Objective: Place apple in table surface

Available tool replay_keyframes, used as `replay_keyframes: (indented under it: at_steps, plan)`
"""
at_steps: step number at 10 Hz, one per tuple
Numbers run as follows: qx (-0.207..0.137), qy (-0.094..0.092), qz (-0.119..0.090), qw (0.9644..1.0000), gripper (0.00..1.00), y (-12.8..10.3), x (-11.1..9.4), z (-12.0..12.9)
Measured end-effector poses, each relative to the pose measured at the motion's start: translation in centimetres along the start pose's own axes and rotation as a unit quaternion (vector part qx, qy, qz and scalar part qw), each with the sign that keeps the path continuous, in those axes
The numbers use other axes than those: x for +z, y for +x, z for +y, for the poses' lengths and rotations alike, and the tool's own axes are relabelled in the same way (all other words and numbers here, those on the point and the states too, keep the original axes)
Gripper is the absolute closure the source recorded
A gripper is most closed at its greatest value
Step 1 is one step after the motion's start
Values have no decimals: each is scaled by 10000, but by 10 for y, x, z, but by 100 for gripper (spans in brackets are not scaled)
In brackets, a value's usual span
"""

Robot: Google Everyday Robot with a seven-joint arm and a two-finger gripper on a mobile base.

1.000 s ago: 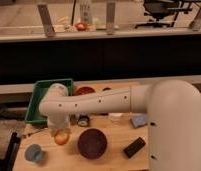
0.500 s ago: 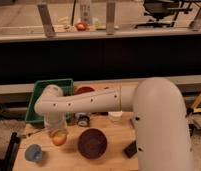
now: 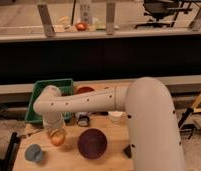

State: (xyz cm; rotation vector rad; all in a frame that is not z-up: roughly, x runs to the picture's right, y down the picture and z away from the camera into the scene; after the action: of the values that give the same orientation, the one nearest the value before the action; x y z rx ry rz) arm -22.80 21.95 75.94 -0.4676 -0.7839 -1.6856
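The apple [image 3: 56, 140] is a small yellow-orange fruit at the left of the light wooden table surface [image 3: 69, 159], just left of the dark bowl [image 3: 92, 143]. My gripper [image 3: 56, 132] hangs straight down from the white arm, right over the apple, which sits low at the tabletop. The arm's wrist hides where the gripper meets the fruit.
A green tray [image 3: 41, 97] stands at the back left, with an orange-red bowl [image 3: 84, 90] beside it. A small blue-grey cup [image 3: 33, 153] is at the front left. A small can [image 3: 83, 119] and a white cup [image 3: 115, 116] stand mid-table. A dark block [image 3: 128, 151] lies by the arm.
The arm has swung further across the view, and the gripper with the apple has shifted slightly lower toward the tabletop. The other objects have not moved.
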Motion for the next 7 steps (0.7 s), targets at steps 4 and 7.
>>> replay_keyframes:
  at_steps: [4, 7]
  plan:
    - [-11, -52, -69, 10000, 20, 6, 11, -1]
    - [-12, -121, -110, 9999, 20, 9, 15, -1]
